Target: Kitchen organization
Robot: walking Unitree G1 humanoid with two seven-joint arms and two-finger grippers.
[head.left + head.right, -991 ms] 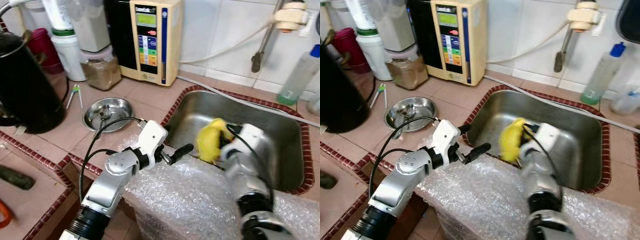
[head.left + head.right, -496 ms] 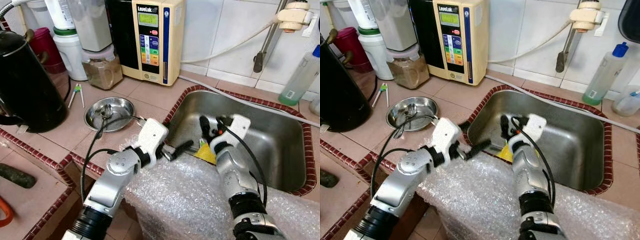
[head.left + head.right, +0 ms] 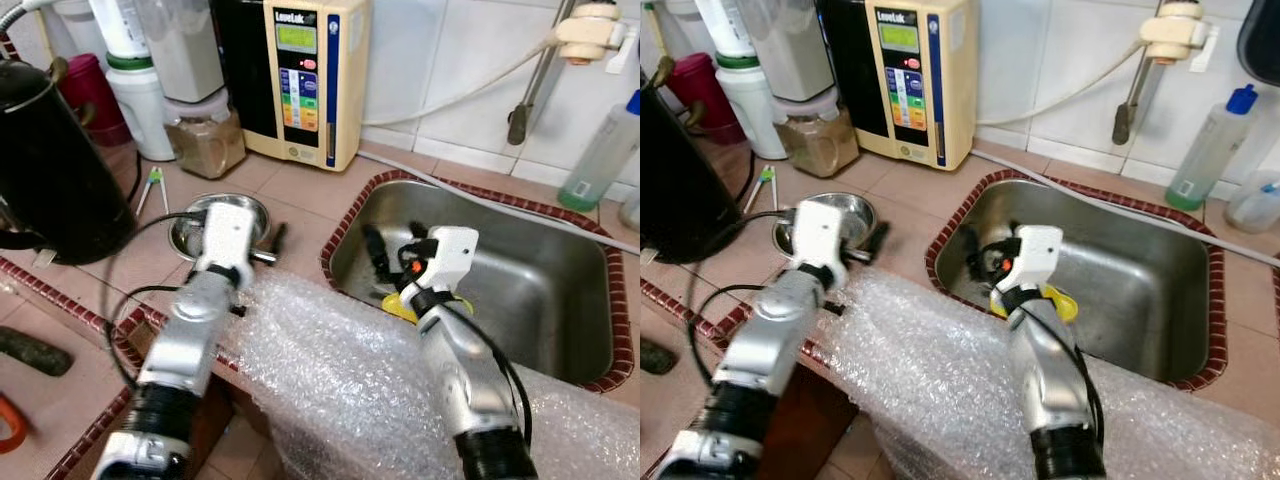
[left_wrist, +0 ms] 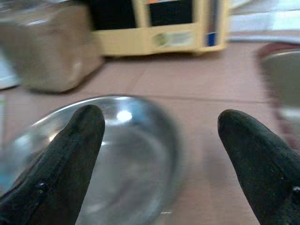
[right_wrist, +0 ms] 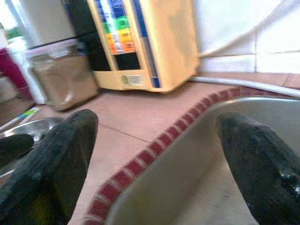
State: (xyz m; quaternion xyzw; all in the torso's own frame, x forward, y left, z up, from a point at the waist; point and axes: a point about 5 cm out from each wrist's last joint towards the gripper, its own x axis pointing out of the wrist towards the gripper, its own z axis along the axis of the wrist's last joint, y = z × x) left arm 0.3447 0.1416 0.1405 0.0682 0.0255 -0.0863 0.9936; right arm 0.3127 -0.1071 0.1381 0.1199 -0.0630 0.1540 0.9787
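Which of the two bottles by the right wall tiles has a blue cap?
The taller clear bottle with greenish liquid at its base has the blue cap. The other bottle, at the picture's right edge, is lower and its cap cannot be seen.

Yellow cloth (image 3: 398, 306), steel sink (image 3: 560, 290)

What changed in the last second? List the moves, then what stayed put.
The left pincer swung from the sink's near edge over to the steel bowl, open. The right pincer let go of the yellow cloth, now lying in the sink, and stands open. Bowl, kettle and water machine stayed put.
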